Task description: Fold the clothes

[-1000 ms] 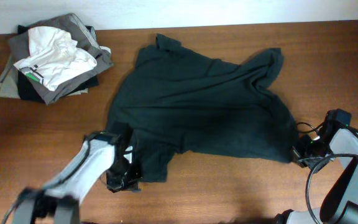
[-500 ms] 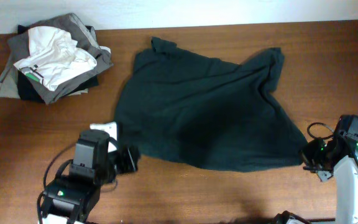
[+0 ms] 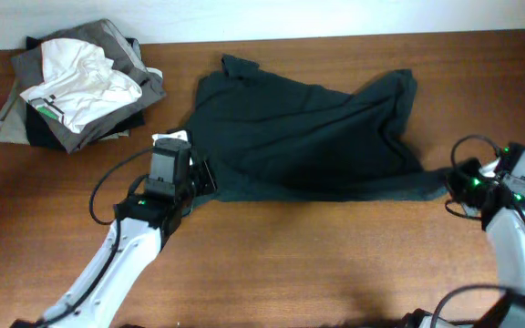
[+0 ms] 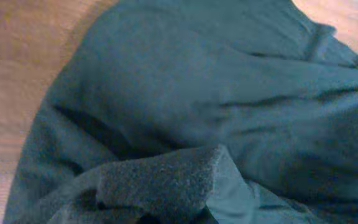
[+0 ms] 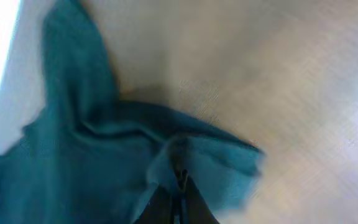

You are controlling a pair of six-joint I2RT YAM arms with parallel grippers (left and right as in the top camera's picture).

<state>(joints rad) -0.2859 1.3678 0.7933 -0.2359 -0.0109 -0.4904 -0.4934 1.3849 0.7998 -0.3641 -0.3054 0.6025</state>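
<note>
Both pairs of jaws are pinched tight on cloth. The left gripper grips the near-left corner of the T-shirt, and the right gripper grips its near-right corner. The shirt's near edge runs almost straight between them across the table. The rest of the dark shirt lies rumpled beyond that line, toward the far side. In the right wrist view, the closed jaws bite a fold of teal fabric at the bottom of the frame. In the left wrist view, cloth fills the frame and bunches at the lower edge, probably over the fingers. A pile of clothes sits well apart at the far left.
</note>
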